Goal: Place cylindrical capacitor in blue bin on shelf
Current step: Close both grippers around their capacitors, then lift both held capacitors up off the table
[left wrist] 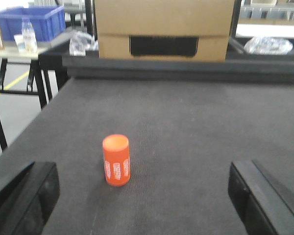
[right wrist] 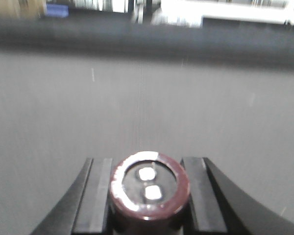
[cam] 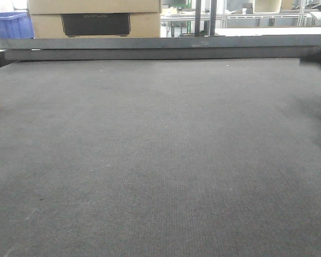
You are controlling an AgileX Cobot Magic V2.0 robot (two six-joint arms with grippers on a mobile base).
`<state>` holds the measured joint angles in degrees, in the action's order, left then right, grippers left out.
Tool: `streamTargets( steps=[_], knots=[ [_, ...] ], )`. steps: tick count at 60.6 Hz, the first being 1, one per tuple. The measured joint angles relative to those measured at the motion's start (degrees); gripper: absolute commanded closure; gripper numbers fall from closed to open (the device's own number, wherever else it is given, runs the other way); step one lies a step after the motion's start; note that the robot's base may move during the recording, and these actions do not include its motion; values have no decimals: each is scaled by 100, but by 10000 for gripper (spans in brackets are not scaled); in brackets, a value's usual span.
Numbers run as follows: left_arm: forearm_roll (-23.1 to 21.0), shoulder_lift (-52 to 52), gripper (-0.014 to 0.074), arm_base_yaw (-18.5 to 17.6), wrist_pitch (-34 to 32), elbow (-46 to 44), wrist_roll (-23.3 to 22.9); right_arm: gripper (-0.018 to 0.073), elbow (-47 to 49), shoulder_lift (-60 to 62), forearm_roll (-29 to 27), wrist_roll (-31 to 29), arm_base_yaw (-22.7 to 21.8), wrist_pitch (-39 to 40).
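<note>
Currently, the right fingers pinch the cylindrical capacitor, with one pad against each side of its dark maroon body. The capacitor's end face points toward the right wrist camera and shows a silvery rim and two light terminals. The grey worktop stretches away beyond the held part. This view is blurred, so it cannot be told whether the capacitor's lower end touches the surface.

The left fingers are spread wide and hold nothing. They sit low over the worktop, one at each bottom corner of the left wrist view. An orange cylinder with white print stands upright on the worktop ahead of them. It is nearer the finger at the lower left corner of the view and touches neither finger.

A dark raised rail runs along the far edge of the worktop. Behind the rail stands a cardboard box with a dark rectangular hand-hole in its front. To the left of the box, a blue crate rests on a separate side table, with bottles just in front of it.

In the front-facing view only a sliver of the orange cylinder shows, at the left edge. A dark blurred shape at the right edge cannot be identified.
</note>
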<state>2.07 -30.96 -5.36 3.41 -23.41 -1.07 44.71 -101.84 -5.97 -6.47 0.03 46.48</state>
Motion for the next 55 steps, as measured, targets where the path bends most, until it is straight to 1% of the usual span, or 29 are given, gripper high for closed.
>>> streamTargets(
  steps=[5,12,18,26,32,39,46,55],
  knots=[
    [0,-399,-15,0,-679,267,0,690,-51,724,0,0,22,-484],
    [-130,-1262,-15,0,-1765,443,0,690,-61,1692,0,0,66,-1191],
    [-166,-2159,-15,0,-2733,431,0,690,-61,2545,12,0,79,-1756],
    [-327,-3482,-15,0,-3766,243,0,690,-72,3335,12,0,79,-2296],
    [-478,-4308,-15,0,-4090,-55,0,690,-72,3865,12,0,79,-2675],
    [-530,-5248,-15,0,-4347,-565,0,690,-72,4301,12,0,79,-3027],
    [-573,-6014,-15,0,-4449,-1120,0,690,-82,4610,12,0,79,-3262],
    [-887,-6721,-15,0,-4488,-1699,0,690,-82,4926,12,0,79,-3368]
  ],
)
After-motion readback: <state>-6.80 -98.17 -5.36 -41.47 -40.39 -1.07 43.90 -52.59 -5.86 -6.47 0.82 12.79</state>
